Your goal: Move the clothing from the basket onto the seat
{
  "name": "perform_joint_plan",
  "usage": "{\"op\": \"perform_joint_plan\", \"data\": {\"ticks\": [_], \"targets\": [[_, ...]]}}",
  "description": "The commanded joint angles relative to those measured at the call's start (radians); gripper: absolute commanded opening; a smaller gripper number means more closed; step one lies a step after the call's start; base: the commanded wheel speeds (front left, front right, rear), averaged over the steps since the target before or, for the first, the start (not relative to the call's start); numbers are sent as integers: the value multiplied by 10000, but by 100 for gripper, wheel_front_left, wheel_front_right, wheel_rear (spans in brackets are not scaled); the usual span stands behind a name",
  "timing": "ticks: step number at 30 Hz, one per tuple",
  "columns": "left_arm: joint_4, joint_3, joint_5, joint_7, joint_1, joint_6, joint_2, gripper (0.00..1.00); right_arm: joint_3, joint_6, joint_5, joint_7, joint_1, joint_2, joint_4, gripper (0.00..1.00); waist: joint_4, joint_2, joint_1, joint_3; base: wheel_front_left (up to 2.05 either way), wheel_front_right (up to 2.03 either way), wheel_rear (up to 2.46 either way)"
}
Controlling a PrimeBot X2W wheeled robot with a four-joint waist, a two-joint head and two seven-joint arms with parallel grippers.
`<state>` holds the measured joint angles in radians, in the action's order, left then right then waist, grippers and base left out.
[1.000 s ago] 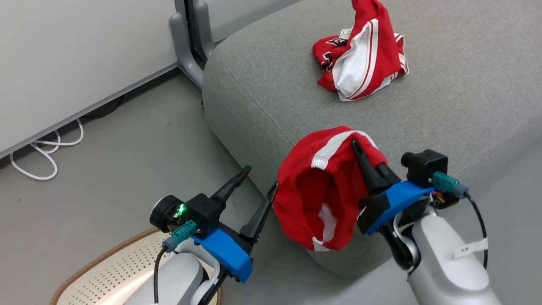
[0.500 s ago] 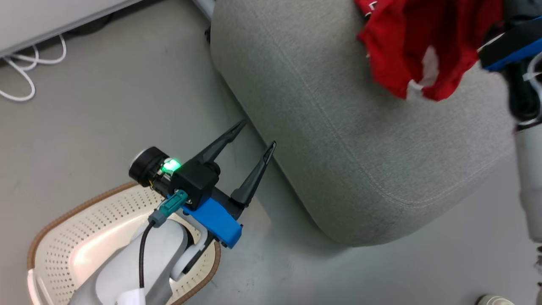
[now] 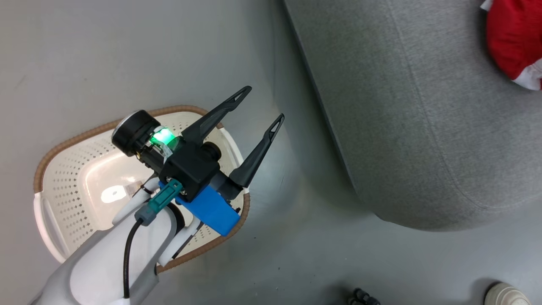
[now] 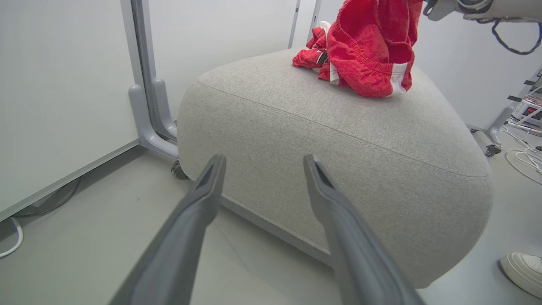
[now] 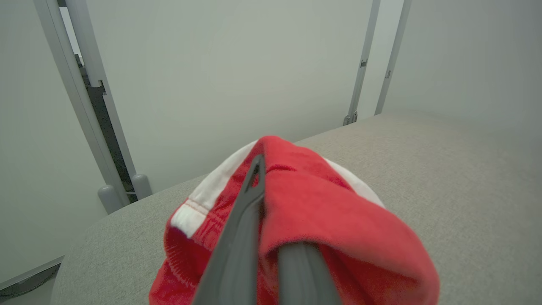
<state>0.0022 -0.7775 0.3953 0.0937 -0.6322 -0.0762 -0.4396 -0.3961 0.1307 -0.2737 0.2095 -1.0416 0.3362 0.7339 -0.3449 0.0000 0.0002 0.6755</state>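
Note:
My left gripper (image 3: 266, 103) stands open and holds nothing, hanging above the right end of the cream basket (image 3: 63, 146), whose perforated inside shows no clothing. In the left wrist view its fingers (image 4: 263, 161) point at the side of the grey seat (image 4: 338, 140). My right gripper (image 5: 258, 169) is shut on red clothing (image 5: 330, 220) with white panels, held above the seat (image 5: 444, 190). That clothing (image 4: 372, 51) hangs with its hem near the cushion top. Another red garment (image 4: 309, 57) lies behind it on the seat. A red edge of the clothing (image 3: 512, 46) shows at the head view's top right.
A white partition wall on grey posts (image 4: 146, 106) stands just behind the seat's left corner. A person's white shoe (image 3: 506, 294) rests on the floor by the seat's near right side. White cables (image 4: 525, 156) lie on the floor at the far right.
The head camera has swung down toward the basket, so the whole picture shifted. The right gripper and its red garment have slid out to the upper right. My left gripper stays open.

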Motion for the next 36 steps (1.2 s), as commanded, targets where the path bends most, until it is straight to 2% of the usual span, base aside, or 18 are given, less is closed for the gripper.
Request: {"op": "perform_joint_plan", "data": {"ticks": [1,9,10,11,12,23,32,36], "targets": [[-165,85,-61,-36,-173,65,-93,100,-97,1,114,123,72,-16,210,0,426,0,-2,490,0,0,0],[-503,121,-40,-64,-59,266,-229,100,-146,1,464,486,7,-200,1143,0,410,0,-2,552,0,0,0],[-488,105,-27,-52,-54,269,-210,100,-108,1,524,502,-3,-212,1210,24,401,0,-2,517,0,0,0],[-477,95,-21,-19,-60,264,-199,100,-44,1,578,521,-5,-230,1253,87,393,0,-2,477,0,0,0],[-459,88,-7,-4,-69,264,-178,100,4,1,627,515,-4,-227,1302,100,388,0,-2,438,0,0,0],[201,-59,226,502,97,187,254,100,581,1,792,560,565,-103,1444,100,578,0,-2,-398,0,0,0],[1694,-32,905,1457,883,166,1090,100,1864,1,1031,258,2531,382,624,100,1221,0,-2,-2428,0,0,0],[2273,175,1224,1658,1441,177,1387,100,2261,1,866,-135,3705,181,-230,100,1528,0,-2,-3422,0,0,0]]}}
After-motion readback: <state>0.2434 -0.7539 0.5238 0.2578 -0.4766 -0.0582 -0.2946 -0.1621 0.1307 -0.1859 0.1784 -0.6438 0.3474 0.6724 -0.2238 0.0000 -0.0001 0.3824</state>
